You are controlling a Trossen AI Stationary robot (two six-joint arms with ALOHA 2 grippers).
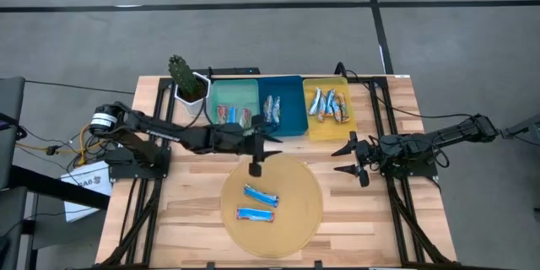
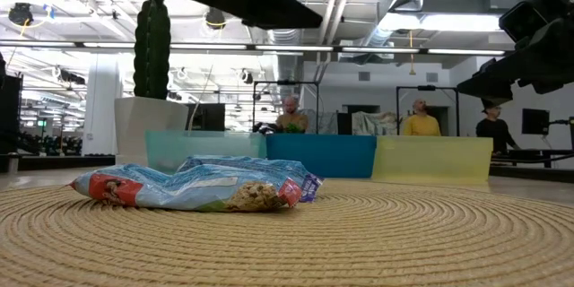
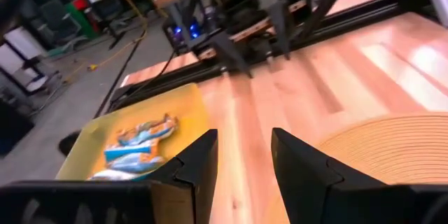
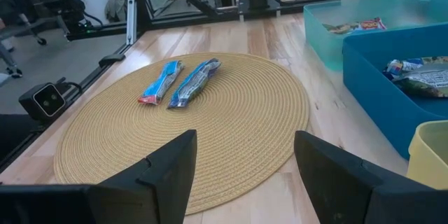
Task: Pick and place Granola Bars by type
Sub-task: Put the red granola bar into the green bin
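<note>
Two blue-white bars point(image 1: 261, 195) point(image 1: 256, 214) are left on the round woven mat point(image 1: 297, 219), lying near each other around its middle, wrappers flat. Behind the mat three trays are lined up: the teal tray point(image 1: 221, 93) holds a few red/orange bars point(image 1: 234, 116), the blue tray point(image 1: 291, 101) holds blue-white bars point(image 1: 272, 107), the yellow tray point(image 1: 325, 125) holds a small pile of tan-silver and blue bars point(image 1: 329, 104). A potted cactus point(image 1: 182, 74) is placed beside the teal tray.

The left gripper point(image 1: 256, 167) is held over the mat's far edge, just in front of the blue tray, fingers apart and nothing between them. The right gripper point(image 1: 356, 159) is parked off the mat's right side, in front of the yellow tray, fingers spread wide and empty.

Sorting is judged mostly done: most bars are already in trays by type. Two bars remain to be picked from the mat, and by its wrapper the red-ended one is probably meant for the teal tray. No bar is gripped at this moment. People are seen in the room far behind the trays.
</note>
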